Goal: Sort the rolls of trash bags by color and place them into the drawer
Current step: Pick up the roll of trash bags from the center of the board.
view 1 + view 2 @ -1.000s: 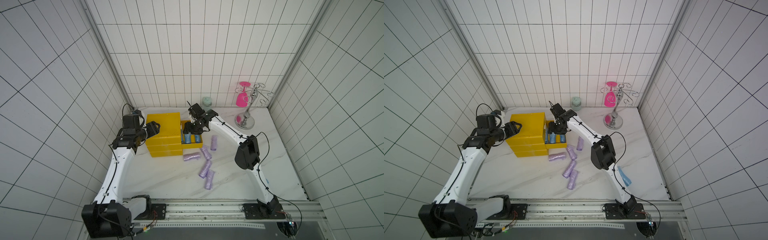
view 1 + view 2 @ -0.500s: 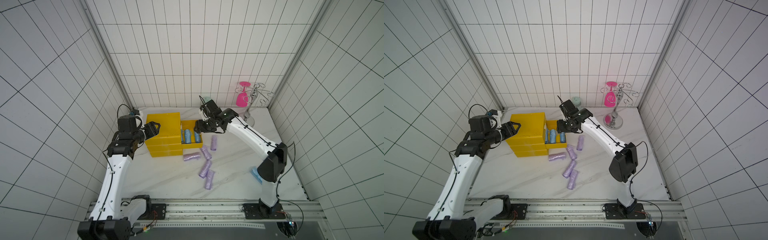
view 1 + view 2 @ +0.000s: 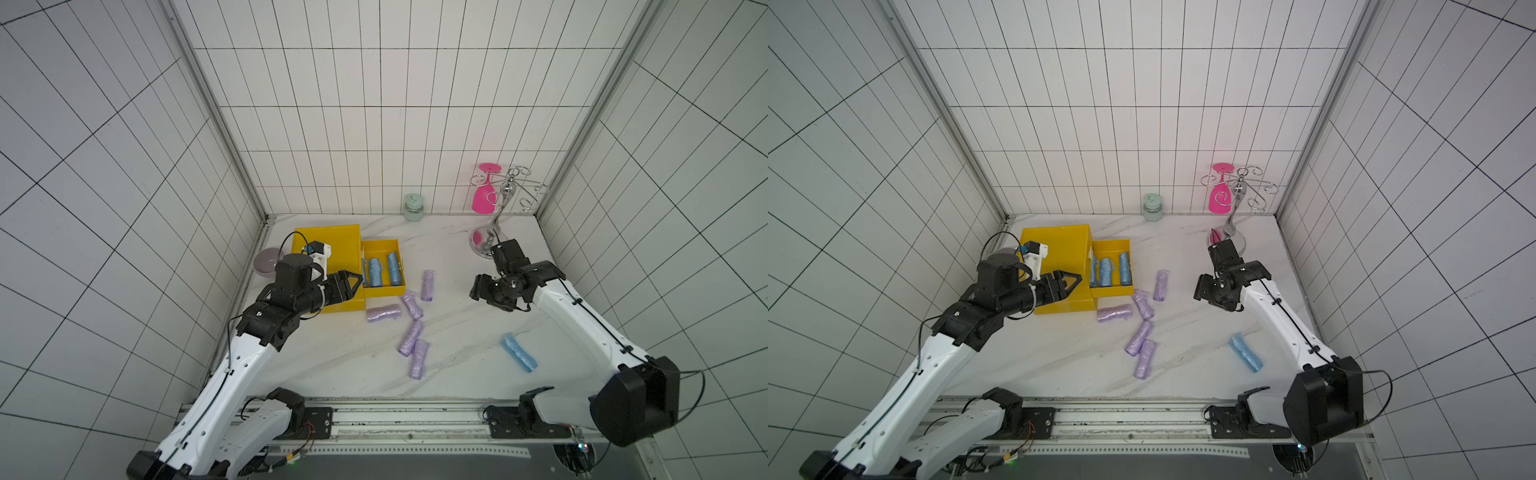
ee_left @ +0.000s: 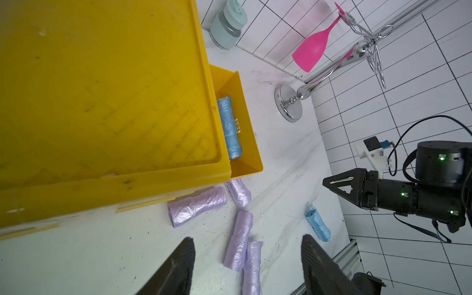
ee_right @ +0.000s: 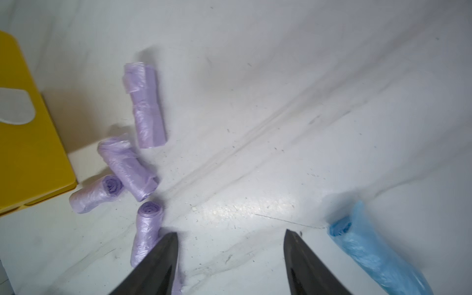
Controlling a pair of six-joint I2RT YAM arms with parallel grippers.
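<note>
Lilac, the bowl (image 3: 268, 262) sits just left of the yellow cabinet (image 3: 332, 245), partly behind the left arm (image 3: 249, 357). The left gripper (image 3: 355, 279) hangs over the cabinet's near right corner. The wrist view shows its fingers (image 4: 178, 265) spread with nothing between them.

The drawer (image 3: 384, 291) stands pulled out of the cabinet's right face. Three blue rolls (image 3: 1105, 272) lie in it side by side.

Five lilac rolls lie on the marble (image 3: 332, 365) right of the cabinet:
- One (image 3: 383, 312) lies crosswise just beside the cabinet's near right corner.
- One (image 3: 411, 304) is at the drawer's outer corner; whether it touches is unclear.
- One (image 3: 427, 285) lies alone just past the drawer.
- Two (image 3: 409, 337) (image 3: 419, 358) lie against each other, nearer the robot.

A pale green jar (image 3: 413, 208) stands behind and right of the cabinet, at the back wall. The right gripper (image 3: 477, 289) hovers over bare marble well right of the cabinet, its fingers (image 5: 158, 263) wide apart and empty. Behind it stands a chrome rack (image 3: 496, 216) with a pink glass (image 3: 484, 197) hung upside down.

One blue roll (image 3: 518, 351) lies alone, farthest right of the cabinet. Nothing blocks the way to it.

All the rolls are short cylinders of thin, crinkled, slightly glossy plastic. Their ends show the wound spiral, and one lilac roll (image 5: 145, 104) has a loose flap.
</note>
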